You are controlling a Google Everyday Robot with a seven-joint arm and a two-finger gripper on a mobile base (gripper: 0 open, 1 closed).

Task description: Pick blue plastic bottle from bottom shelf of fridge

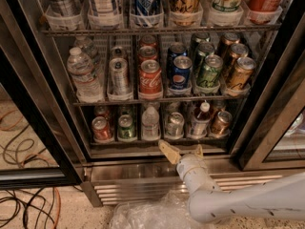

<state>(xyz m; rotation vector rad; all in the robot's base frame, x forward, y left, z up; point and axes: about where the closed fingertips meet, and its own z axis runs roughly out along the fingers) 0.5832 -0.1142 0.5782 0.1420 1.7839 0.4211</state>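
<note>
The gripper (184,151) is open and holds nothing, low before the fridge (133,171). Cans behind the blue plastic bottle (200,122) are too dark to see well.

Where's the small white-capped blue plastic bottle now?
The blue plastic bottle stands on the bottom shelf, right of centre in camera view, between a silver can and a bronze can; the open gripper hovers below-left.

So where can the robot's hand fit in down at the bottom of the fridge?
Bare room: the steel ledge before the bottom shelf, where the open gripper hovers, and the gap above the short cans. Between drinks it's crowded: the blue plastic bottle stands close between the silver can and the bronze can.
</note>
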